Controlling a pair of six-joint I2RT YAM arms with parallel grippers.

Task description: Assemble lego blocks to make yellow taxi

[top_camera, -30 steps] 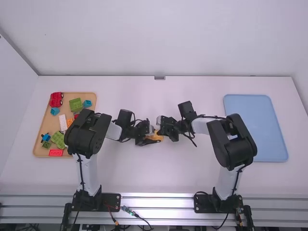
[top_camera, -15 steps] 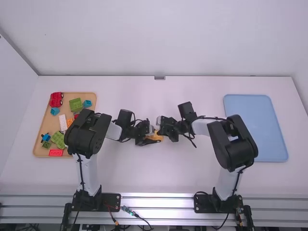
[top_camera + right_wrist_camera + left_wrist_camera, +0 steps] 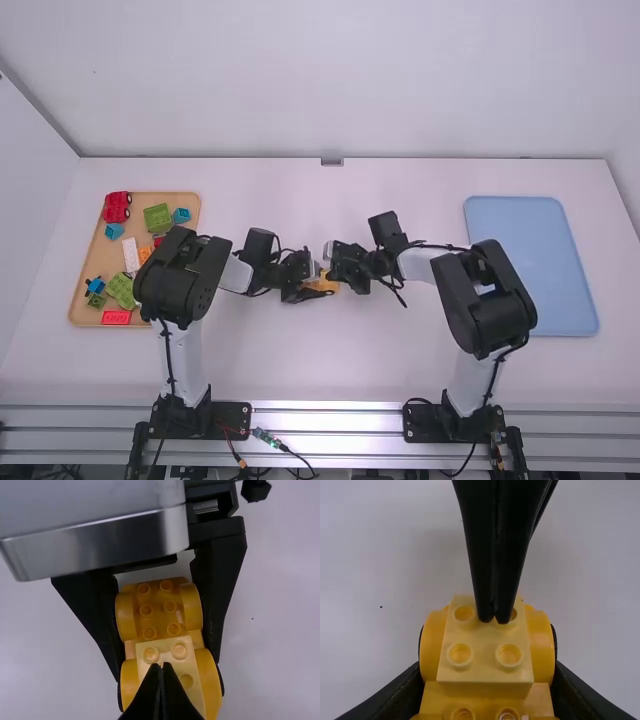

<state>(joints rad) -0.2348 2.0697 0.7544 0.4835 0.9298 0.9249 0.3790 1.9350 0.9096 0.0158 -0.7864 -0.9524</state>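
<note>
The yellow car base (image 3: pixel 161 605) sits between the left gripper's fingers, low over the middle of the white table (image 3: pixel 400 365), and from where I'm standing the left gripper (image 3: pixel 326 284) has it pinched from both sides, its fingers kept apart by the car's width. On top of the car, between those same two fingers, lies a paler yellow block (image 3: pixel 485 655), studs up. The right gripper (image 3: pixel 331 275) comes in from the other side with its fingers closed together, nothing between them, and its tips are right down at that pale block's studs.

Off to the left of the left gripper, well apart from it, there's a wooden tray (image 3: pixel 87 262), partly hidden by the left arm. On it I can make out a red toy vehicle (image 3: pixel 117 207) and a green block (image 3: pixel 158 218) with a small blue block (image 3: pixel 181 215) beside it, all farther from the arm bases than the left gripper. A white block (image 3: pixel 131 254) lies next to an orange piece (image 3: pixel 144 254), and a flat red block (image 3: pixel 116 317) lies along the near edge. Over to the right gripper's right, well apart from it, is a light blue tray (image 3: pixel 530 265).
</note>
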